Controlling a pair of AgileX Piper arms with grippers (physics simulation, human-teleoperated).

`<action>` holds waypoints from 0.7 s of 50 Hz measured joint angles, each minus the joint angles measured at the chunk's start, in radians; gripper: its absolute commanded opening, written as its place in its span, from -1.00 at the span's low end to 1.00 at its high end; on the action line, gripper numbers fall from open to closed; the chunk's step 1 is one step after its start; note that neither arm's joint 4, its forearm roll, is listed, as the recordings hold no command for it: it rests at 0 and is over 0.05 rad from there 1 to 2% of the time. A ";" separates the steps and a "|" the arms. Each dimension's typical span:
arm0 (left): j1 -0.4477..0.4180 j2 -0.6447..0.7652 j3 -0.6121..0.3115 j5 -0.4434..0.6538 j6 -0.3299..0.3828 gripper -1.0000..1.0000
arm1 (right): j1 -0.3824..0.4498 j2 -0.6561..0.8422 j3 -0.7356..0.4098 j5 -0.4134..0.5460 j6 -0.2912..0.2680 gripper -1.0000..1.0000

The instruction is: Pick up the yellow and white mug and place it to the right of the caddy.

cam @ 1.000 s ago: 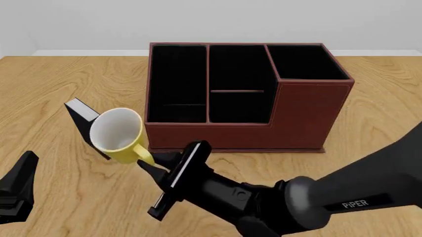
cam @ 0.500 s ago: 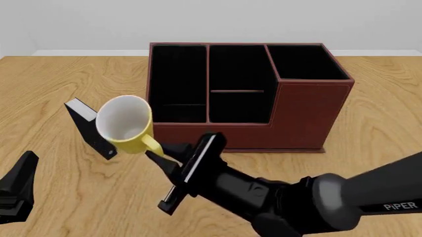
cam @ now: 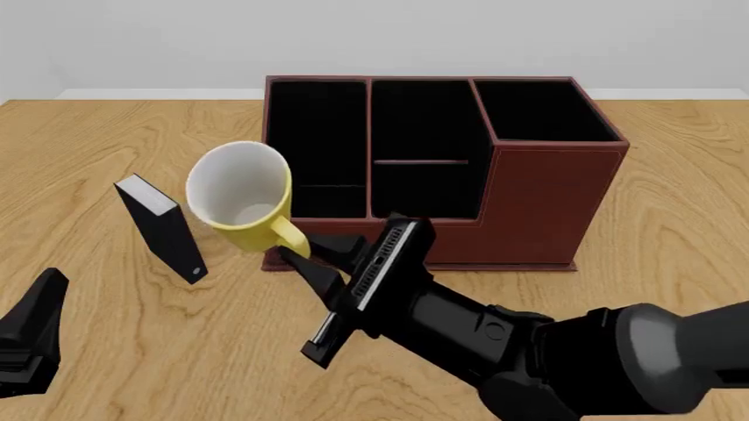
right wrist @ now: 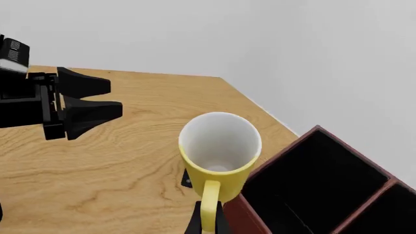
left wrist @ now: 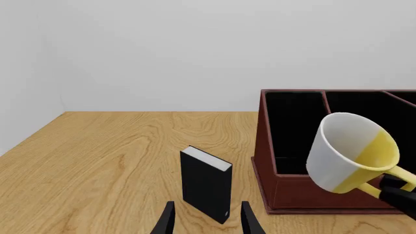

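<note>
The yellow and white mug (cam: 240, 197) hangs tilted above the table, its white inside facing the front camera, just before the caddy's (cam: 538, 202) left front corner. My right gripper (cam: 300, 253) is shut on the mug's yellow handle (cam: 287, 235), reaching in from the lower right. In the right wrist view the mug (right wrist: 219, 146) sits straight ahead, its handle pinched between the fingers (right wrist: 195, 223). The dark red-brown caddy stands at the table's middle back. My left gripper (left wrist: 206, 220) is open and empty, low at the near left.
A small black-and-white box (cam: 161, 226) stands upright on the table left of the mug, directly ahead of the left gripper in the left wrist view (left wrist: 206, 184). The caddy's compartments (cam: 427, 132) are dark inside. Bare wood (cam: 679, 228) lies right of the caddy.
The right gripper has carried the mug upward and to the right, away from the small box and toward the caddy's front. The left arm has stayed still.
</note>
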 measured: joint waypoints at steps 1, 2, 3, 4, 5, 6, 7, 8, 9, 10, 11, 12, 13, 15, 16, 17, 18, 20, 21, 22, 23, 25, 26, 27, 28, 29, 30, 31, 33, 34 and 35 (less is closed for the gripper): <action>0.000 0.000 0.000 0.000 0.000 1.00 | -0.001 -0.005 0.002 0.002 -0.001 -1.00; 0.000 0.000 0.000 0.000 0.000 1.00 | -0.003 -0.010 0.004 0.003 -0.003 -1.00; 0.000 0.000 0.000 0.000 0.000 1.00 | -0.005 -0.015 0.006 0.004 -0.004 -1.00; 0.000 0.000 0.000 0.000 0.000 1.00 | -0.006 -0.020 0.007 0.007 -0.005 -1.00; 0.000 0.000 0.000 0.000 0.000 1.00 | -0.008 -0.026 0.009 0.009 -0.006 -1.00; 0.000 0.000 0.000 0.000 0.000 1.00 | -0.009 -0.031 0.011 0.011 -0.007 -1.00; 0.000 0.000 0.000 0.000 0.000 1.00 | -0.010 -0.037 0.012 0.014 -0.008 -1.00; 0.000 0.000 0.000 0.000 0.000 1.00 | -0.012 -0.043 0.014 0.016 -0.009 -1.00; 0.000 0.000 0.000 0.000 0.000 1.00 | -0.013 -0.050 0.016 0.019 -0.010 -1.00; 0.000 0.000 0.000 0.000 0.000 1.00 | -0.015 -0.056 0.018 0.022 -0.011 -1.00; 0.000 0.000 0.000 0.000 0.000 1.00 | -0.017 -0.063 0.020 0.025 -0.012 -1.00; 0.000 0.000 0.000 0.000 0.000 1.00 | -0.018 -0.070 0.022 0.028 -0.013 -1.00; 0.000 0.000 0.000 0.000 0.000 1.00 | -0.020 -0.077 0.024 0.030 -0.014 -1.00; 0.000 0.000 0.000 0.000 0.000 1.00 | -0.022 -0.089 0.028 0.035 -0.016 -1.00; 0.000 0.000 0.000 0.000 0.000 1.00 | -0.024 -0.095 0.030 0.037 -0.017 -1.00; 0.000 0.000 0.000 0.000 0.000 1.00 | -0.025 -0.102 0.032 0.040 -0.018 -1.00; 0.000 0.000 0.000 0.000 0.000 1.00 | -0.027 -0.108 0.035 0.042 -0.019 -1.00; 0.000 0.000 0.000 0.000 0.000 1.00 | -0.029 -0.121 0.039 0.047 -0.021 -1.00; 0.000 0.000 0.000 0.000 0.000 1.00 | -0.031 -0.126 0.040 0.049 -0.022 -1.00; 0.000 0.000 0.000 0.000 0.000 1.00 | -0.032 -0.132 0.042 0.051 -0.023 -1.00; 0.000 0.000 0.000 0.000 0.000 1.00 | -0.033 -0.138 0.044 0.053 -0.024 -1.00; 0.000 0.000 0.000 0.000 0.000 1.00 | -0.035 -0.149 0.047 0.058 -0.026 -1.00; 0.000 0.000 0.000 0.000 0.000 1.00 | -0.036 -0.155 0.049 0.061 -0.028 -1.00; 0.000 0.000 0.000 0.000 0.000 1.00 | -0.037 -0.161 0.050 0.063 -0.029 -1.00; 0.000 0.000 0.000 0.000 0.000 1.00 | -0.038 -0.167 0.052 0.065 -0.030 -1.00; 0.000 0.000 0.000 0.000 0.000 1.00 | -0.040 -0.173 0.054 0.068 -0.031 -1.00; 0.000 0.000 0.000 0.000 0.000 1.00 | -0.041 -0.179 0.055 0.071 -0.032 -1.00; 0.000 0.000 0.000 0.000 0.000 1.00 | -0.042 -0.185 0.057 0.073 -0.033 -1.00; 0.000 0.000 0.000 0.000 0.000 1.00 | -0.045 -0.197 0.060 0.079 -0.036 -1.00; 0.000 0.000 0.000 0.000 0.000 1.00 | -0.046 -0.203 0.062 0.081 -0.037 -1.00; 0.000 0.000 0.000 0.000 0.000 1.00 | -0.047 -0.208 0.064 0.084 -0.038 -1.00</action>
